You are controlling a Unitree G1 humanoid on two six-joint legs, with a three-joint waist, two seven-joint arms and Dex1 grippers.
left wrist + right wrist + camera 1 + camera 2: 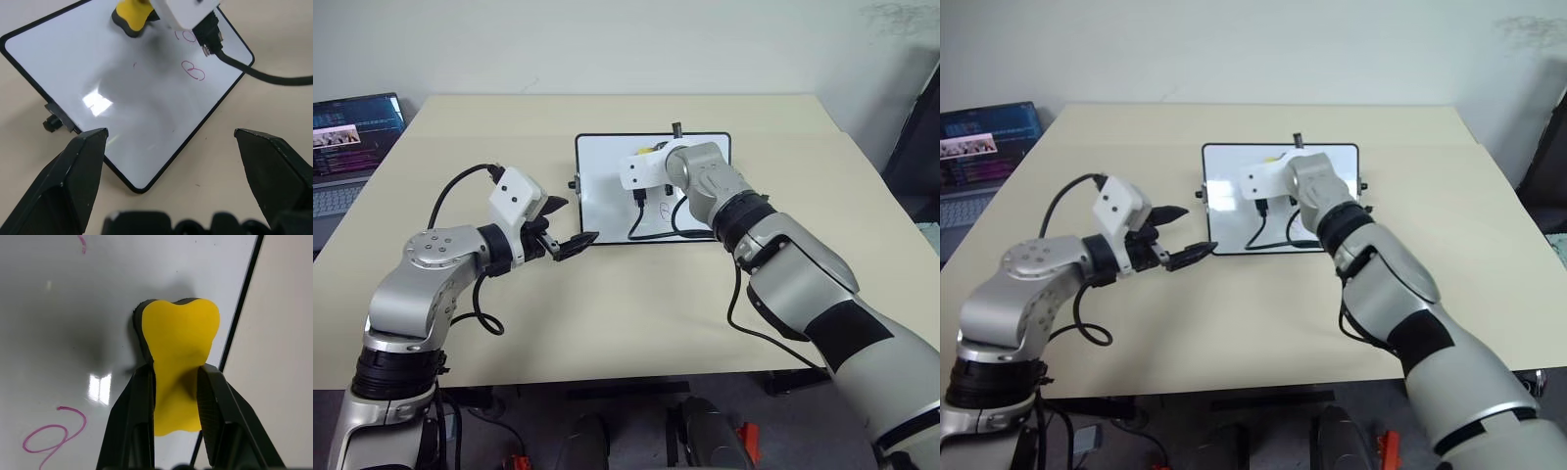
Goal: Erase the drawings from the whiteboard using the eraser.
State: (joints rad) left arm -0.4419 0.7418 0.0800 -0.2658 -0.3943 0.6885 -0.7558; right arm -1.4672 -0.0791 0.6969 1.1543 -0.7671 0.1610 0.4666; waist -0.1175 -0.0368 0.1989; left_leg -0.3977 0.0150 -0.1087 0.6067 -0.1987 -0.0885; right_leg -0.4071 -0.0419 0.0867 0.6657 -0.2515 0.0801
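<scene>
The left gripper [570, 227] hovers above the beige table [636, 313], just off the near left corner of the whiteboard [98, 73], its two black fingers [73, 181] spread wide with nothing between them. Its arm is bent at the elbow, the forearm reaching toward the board and angled slightly downward. Farther on, the right arm stretches across the board's near edge, a black cable [661, 233] looping beneath its wrist. The right gripper [176, 377] has its jaws clamped on the yellow eraser [178, 362], pinching its middle so the foam bulges beyond the fingertips; the black base faces the white surface near the board's far edge, close beside the black frame. Pink marker drawings [193, 71] remain on the board: a B-like shape and a loop nearer the wrist. A laptop [352, 137] stands open at the table's far left
</scene>
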